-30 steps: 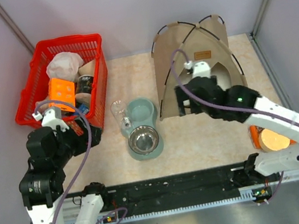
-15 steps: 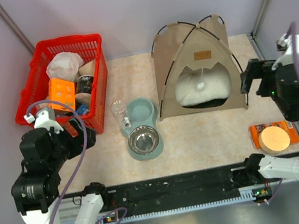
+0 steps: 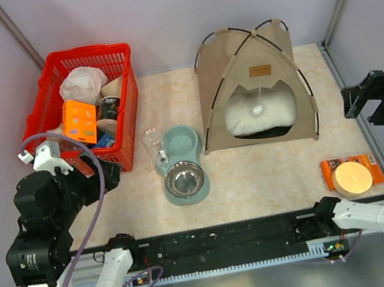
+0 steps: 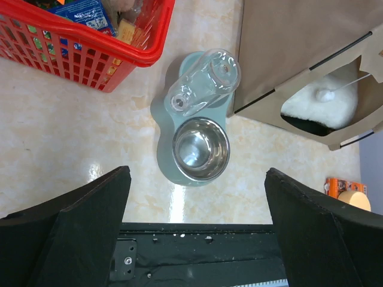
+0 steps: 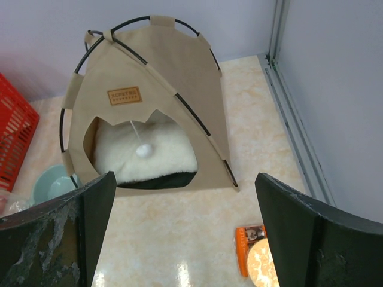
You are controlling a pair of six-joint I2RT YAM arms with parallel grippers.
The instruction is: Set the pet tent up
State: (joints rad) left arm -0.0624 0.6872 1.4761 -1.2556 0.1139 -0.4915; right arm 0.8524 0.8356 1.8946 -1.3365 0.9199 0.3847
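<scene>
nearly all looks done: you have the pet tent [image 3: 253,88] standing upright by the far right corner of the bench [image 3: 270,167], cushion [image 3: 261,113] inside; left hand [image 4: 194,179] and right hand [image 5: 185,176] hang released, empty.

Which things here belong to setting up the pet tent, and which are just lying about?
Belong to the job:
pet tent

Just lying about:
red basket
green pet feeder
orange pack

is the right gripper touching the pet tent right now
Apart. The top external view shows the right gripper well off to the right of the pet tent, with bare table visible between them.
</scene>
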